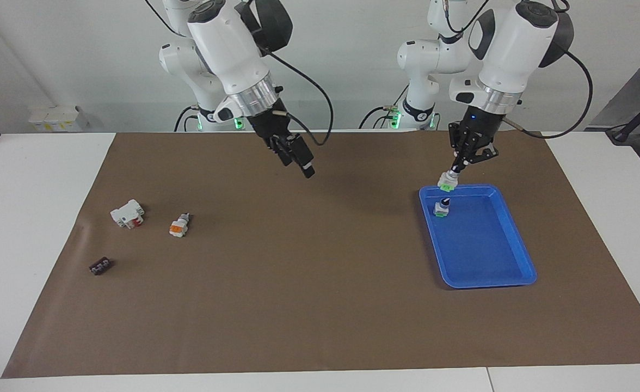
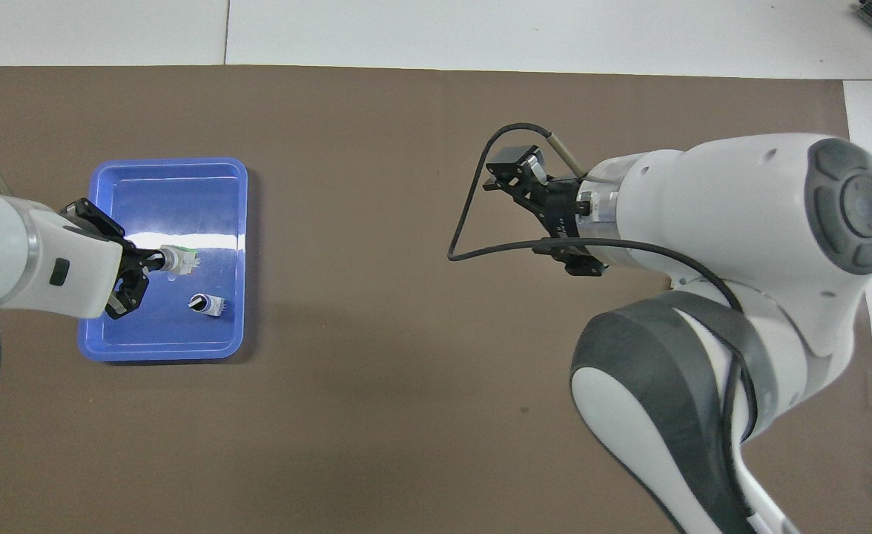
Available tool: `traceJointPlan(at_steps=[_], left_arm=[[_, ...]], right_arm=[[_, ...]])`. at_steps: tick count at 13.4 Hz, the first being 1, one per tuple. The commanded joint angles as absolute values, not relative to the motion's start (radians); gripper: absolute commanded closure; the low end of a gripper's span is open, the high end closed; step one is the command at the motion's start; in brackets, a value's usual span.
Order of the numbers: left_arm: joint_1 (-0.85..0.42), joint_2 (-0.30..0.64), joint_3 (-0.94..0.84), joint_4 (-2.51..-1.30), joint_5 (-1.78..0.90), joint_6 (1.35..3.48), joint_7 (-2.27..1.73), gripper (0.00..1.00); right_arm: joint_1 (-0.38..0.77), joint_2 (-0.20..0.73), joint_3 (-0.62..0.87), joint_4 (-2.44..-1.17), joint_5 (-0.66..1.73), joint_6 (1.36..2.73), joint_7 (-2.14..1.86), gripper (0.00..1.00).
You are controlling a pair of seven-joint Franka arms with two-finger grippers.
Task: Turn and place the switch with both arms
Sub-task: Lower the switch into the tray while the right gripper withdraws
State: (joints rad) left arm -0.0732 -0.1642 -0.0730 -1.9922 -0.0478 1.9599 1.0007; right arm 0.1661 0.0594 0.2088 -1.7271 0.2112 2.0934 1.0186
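Left pincer (image 1: 457,166) clamped, pointing down; right pincer (image 1: 297,158) raised, tilted, moving.

Green-ended switch (image 1: 447,182) hangs tilted, clamped by its knob in left gripper (image 1: 457,166), green end downward.

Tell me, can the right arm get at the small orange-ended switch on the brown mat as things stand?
Probably yes. The right gripper hangs over bare mat, holding nothing, and the orange-ended switch lies apart from the white block with red, uncovered from above.
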Motion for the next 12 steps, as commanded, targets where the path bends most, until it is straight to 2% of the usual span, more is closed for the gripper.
traceJointPlan(at_steps=[1,5,8,10,12], left_arm=[[0.011,-0.164,-0.081,-2.086,-0.029,2.063,1.015,1.00],[0.061,-0.059,-0.081,-2.091,-0.029,2.082,1.006,1.00],[0.071,-0.022,-0.081,-2.130,-0.029,2.108,1.005,1.00],[0.071,-0.031,-0.081,-2.190,-0.029,2.175,0.996,1.00],[0.069,-0.035,-0.081,-2.236,-0.029,2.227,0.954,1.00]], right_arm=[[0.068,0.026,0.216,-1.736,0.112,1.982,0.719,0.00],[0.055,-0.046,0.099,-1.724,0.041,1.803,0.465,0.00],[0.055,-0.112,-0.013,-1.692,0.037,1.656,0.255,0.00],[0.052,-0.060,-0.052,-1.550,0.012,1.531,0.215,0.00],[0.057,-0.051,-0.072,-1.529,-0.002,1.502,0.172,0.00]])
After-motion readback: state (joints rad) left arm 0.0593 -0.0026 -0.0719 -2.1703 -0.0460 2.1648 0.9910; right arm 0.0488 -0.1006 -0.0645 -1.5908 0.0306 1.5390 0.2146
